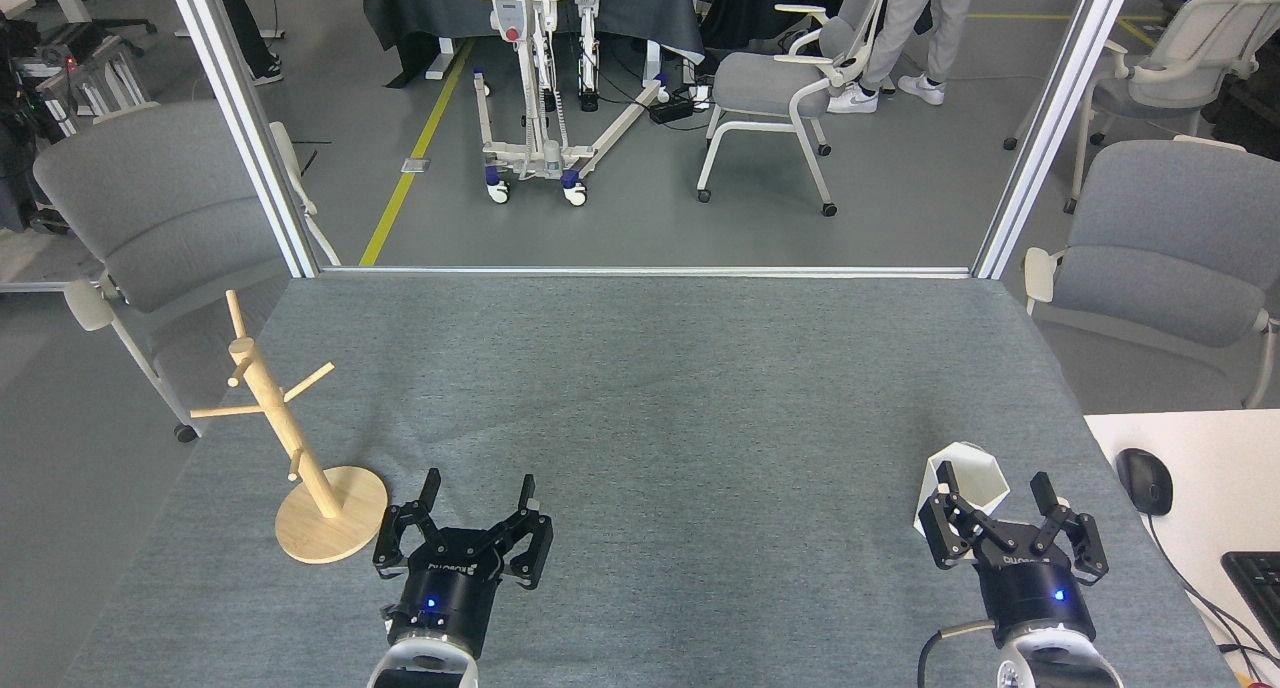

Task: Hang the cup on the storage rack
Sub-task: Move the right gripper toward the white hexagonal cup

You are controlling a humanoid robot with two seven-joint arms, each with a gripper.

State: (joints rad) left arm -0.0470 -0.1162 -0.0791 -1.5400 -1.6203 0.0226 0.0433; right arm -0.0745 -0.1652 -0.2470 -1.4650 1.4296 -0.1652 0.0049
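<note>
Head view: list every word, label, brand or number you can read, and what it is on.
No text can be read for certain.
Left black robot hand: pale lettering on its body, too small and upside down to read.
Right black robot hand: the same pale lettering, also unreadable.

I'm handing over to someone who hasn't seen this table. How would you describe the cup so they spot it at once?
Start at the grey felt-covered table and go to its near right corner, where the right gripper sits open. The cup stands just beyond it, partly hidden by its left finger. It is the only white thing on the felt, with flat facets and a hexagonal rim.
</note>
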